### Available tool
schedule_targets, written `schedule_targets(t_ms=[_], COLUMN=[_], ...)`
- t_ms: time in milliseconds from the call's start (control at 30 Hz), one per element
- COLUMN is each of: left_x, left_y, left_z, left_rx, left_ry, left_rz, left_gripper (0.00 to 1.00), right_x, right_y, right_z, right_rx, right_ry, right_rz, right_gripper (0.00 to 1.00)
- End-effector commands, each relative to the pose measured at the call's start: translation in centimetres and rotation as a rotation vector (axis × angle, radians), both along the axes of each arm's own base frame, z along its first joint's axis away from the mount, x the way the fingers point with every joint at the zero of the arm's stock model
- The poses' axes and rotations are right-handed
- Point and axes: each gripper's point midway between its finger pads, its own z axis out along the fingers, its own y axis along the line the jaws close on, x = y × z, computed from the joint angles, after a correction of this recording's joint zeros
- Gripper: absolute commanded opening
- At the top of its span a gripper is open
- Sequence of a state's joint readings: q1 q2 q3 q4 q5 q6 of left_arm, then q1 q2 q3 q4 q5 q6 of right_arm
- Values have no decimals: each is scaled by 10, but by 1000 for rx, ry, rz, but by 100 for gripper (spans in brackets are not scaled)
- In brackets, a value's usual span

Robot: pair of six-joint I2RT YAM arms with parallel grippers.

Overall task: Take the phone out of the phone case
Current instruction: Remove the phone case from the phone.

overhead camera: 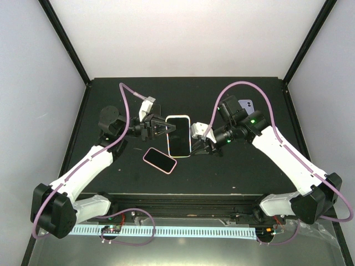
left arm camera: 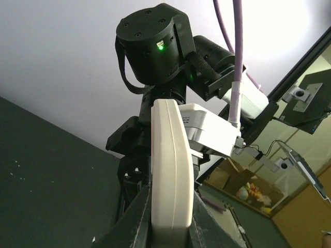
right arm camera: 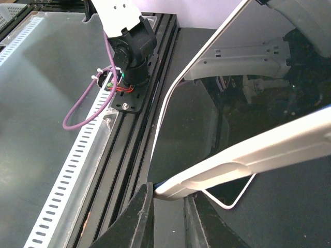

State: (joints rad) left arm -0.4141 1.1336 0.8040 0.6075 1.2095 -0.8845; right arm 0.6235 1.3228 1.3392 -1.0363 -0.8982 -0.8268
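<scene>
tabletop (overhead camera: 233, 166): black, carrying 3 phones; 2 arms reached in over it from the near edge.
phone case (overhead camera: 178, 117): white, at the middle of the tabletop, directly between the 2 grippers; the phone (overhead camera: 178, 138) sat inside it, dark screen up.
long axis: ran from the near edge toward the far edge, square to the tabletop's sides; which end was the phone's top could not be told.
height: whether the phone case rested flat or was raised a little could not be told.
left gripper (overhead camera: 169, 128): on the phone case's left long edge, in its far half.
left fingers (left arm camera: 129, 227): clamped on that edge, 1 finger on each face, the white side wall standing up between them in the left wrist view.
right gripper (overhead camera: 193, 147): on the right long edge, close to the near corner.
right fingers (right arm camera: 137, 217): standing apart, the phone case's rim across their tips, bare tabletop showing in the open gap between them.
pink-cased phone (overhead camera: 160, 160): flat, tilted, just near-left of the phone case, apart from both grippers.
purple phone (overhead camera: 246, 104): far right, partly hidden by the right arm.
</scene>
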Motion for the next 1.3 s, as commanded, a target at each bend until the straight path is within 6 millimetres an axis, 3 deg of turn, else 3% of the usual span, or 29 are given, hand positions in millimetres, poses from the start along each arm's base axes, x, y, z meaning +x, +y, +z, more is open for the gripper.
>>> schedule_targets(t_ms=[0,267,533,933,1133,1267], left_x=[-37,-38,-40,-45,-45,-45], left_y=[3,3,1,1,0,1], left_z=[40,39,36,38,38,39], left_rx=[-29,-28,-16,-7,-9,-9], left_ry=[-23,-12,3,17,17,9], left_rz=[-140,-147,-167,-192,-187,-182], left_gripper=[2,2,2,2,2,2], right_x=[51,86,86,120,131,128], right_y=[5,-4,-5,-14,-15,-10], right_z=[-9,4,-2,-2,-15,-17], right_rx=[0,104,90,9,-12,23], right_ry=[-178,-151,-249,-449,-416,-322], right_rz=[-125,-266,-203,-283,-350,-377], right_gripper=[7,7,11,15,16,16])
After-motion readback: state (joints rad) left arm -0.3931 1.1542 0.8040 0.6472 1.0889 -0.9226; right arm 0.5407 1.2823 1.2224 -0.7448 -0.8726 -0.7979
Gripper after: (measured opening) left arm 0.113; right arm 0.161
